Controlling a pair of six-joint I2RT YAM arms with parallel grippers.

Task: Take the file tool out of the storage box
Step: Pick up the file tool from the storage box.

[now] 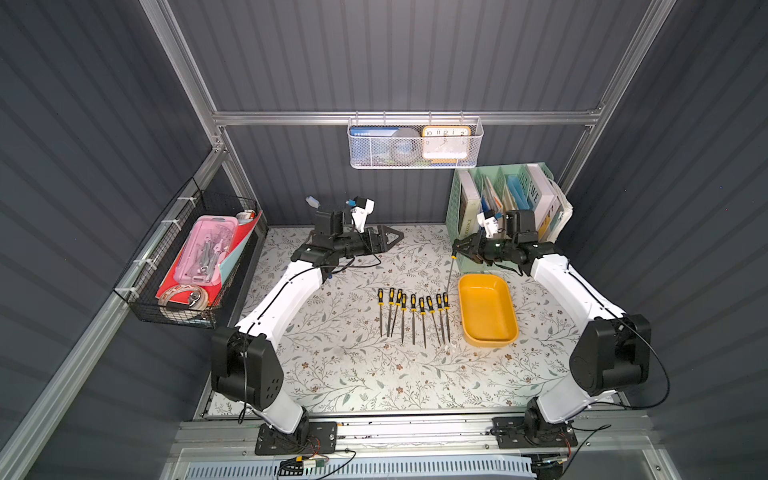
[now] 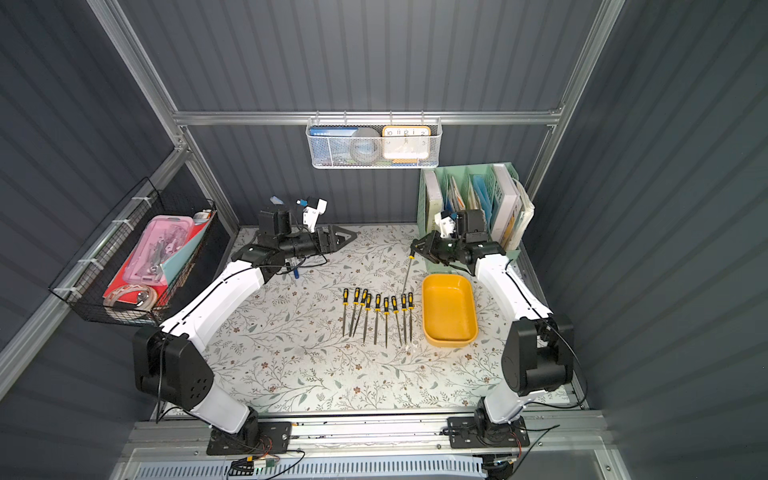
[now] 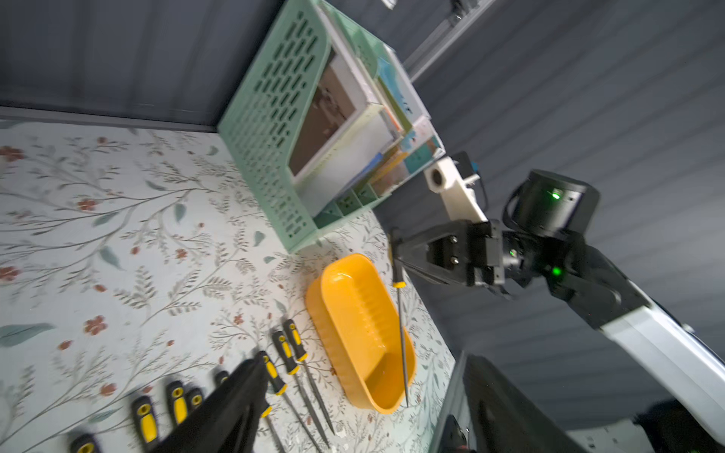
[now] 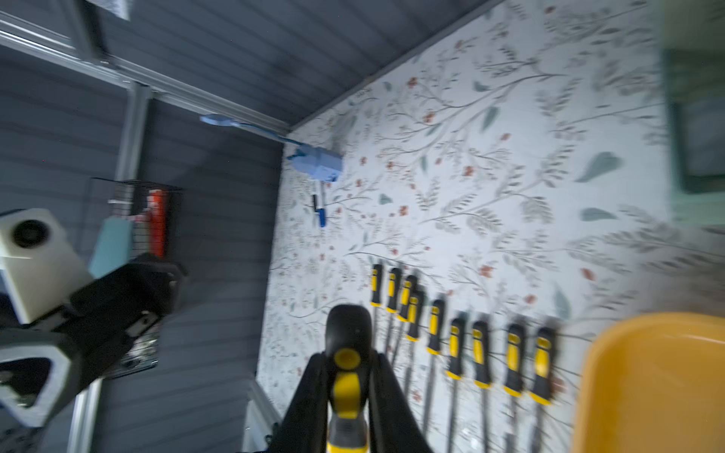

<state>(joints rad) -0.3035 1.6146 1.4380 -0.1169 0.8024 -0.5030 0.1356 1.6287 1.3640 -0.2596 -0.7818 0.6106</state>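
Top views only give you a skinny line: the file tool dangling tip-down from the right gripper. It's outside the storage box, just beside the box's far corner, on the side where nine other files lie in a row. The right wrist view is where you actually see the grip: fingers pinched tight on the black-and-yellow handle. The left wrist view gives the side-on look, with the file hanging nearly straight down. The left gripper hangs over the back of the table, jaws spread wide, holding nothing.
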